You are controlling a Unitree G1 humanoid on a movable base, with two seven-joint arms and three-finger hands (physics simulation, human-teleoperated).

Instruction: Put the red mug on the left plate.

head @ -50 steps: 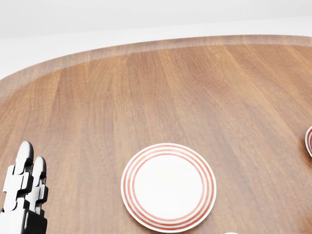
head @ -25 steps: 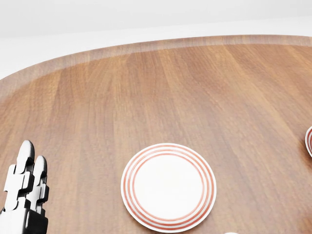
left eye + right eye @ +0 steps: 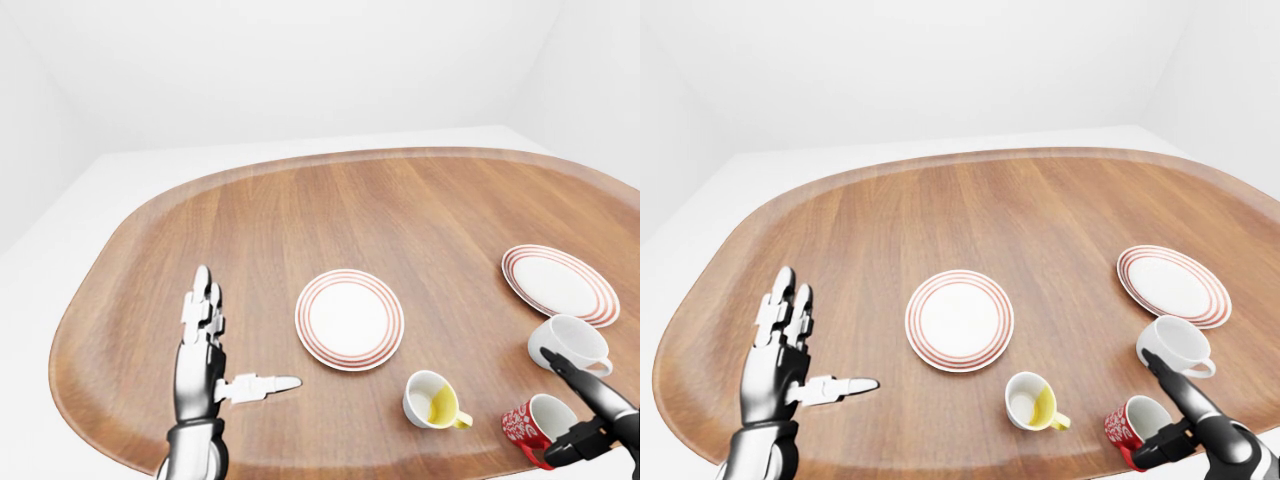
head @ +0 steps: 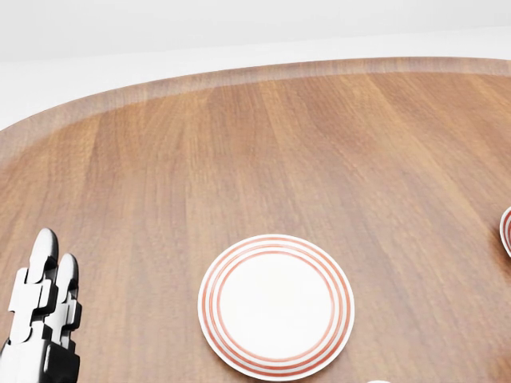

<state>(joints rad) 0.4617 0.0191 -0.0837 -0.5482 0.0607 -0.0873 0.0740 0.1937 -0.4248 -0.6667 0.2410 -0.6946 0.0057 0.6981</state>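
1. Right hand [image 3: 1175, 425]: dark fingers [image 3: 1162, 372] spread wide around the red mug [image 3: 1132, 424], one reaching up past its rim, one by the handle side. Cannot tell whether they touch it; they have not closed round it.
2. Red mug: upright on the desk [image 3: 300, 215], white inside, white pattern on the wall. Sits at the bottom right of the right-eye view, roughly 4 o'clock from the left plate [image 3: 349, 319], well apart from it.
3. Left hand [image 3: 205, 355]: silver, fingers [image 3: 205, 300] straight and wide open, thumb stuck out sideways toward the left plate. Holds nothing. Hovers at about 8 o'clock from that plate, apart from it.
4. Left plate: white with red rings, bare, near the middle of the desk. The head view shows it low centre, with only the left hand's fingertips at bottom left.
5. Yellow-lined mug [image 3: 432, 400]: white outside, upright, at 5 o'clock from the left plate, between it and the red mug.
6. White mug [image 3: 570, 345]: upright, just at 12 o'clock from the red mug, near the right hand's raised finger.
7. Right plate [image 3: 560, 283]: same red rings, bare, at 12 o'clock from the white mug.
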